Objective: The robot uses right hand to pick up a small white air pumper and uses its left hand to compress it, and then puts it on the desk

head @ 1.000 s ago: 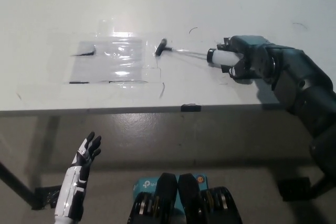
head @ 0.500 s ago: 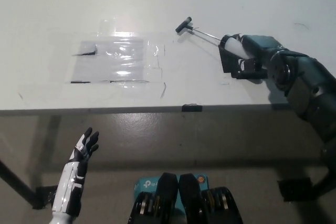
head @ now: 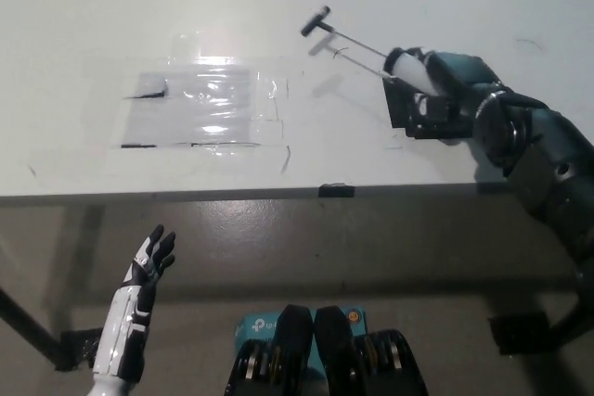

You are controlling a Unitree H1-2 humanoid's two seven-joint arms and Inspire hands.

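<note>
above the desk [head: 111, 6] right hand [head: 436, 99] grips white air pumper [head: 408, 70], rod extended.

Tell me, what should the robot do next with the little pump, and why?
Probably bring the left hand up toward the T-handle. The right hand already holds the air pumper off the desk with its rod pulled out, while the left hand is open, low beside the desk, far from it.

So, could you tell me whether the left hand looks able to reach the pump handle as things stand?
Probably not yet: the left hand is open, low beside the desk edge, while the black T-handle is raised far across the desk, on the air pumper held by the right hand.
</note>
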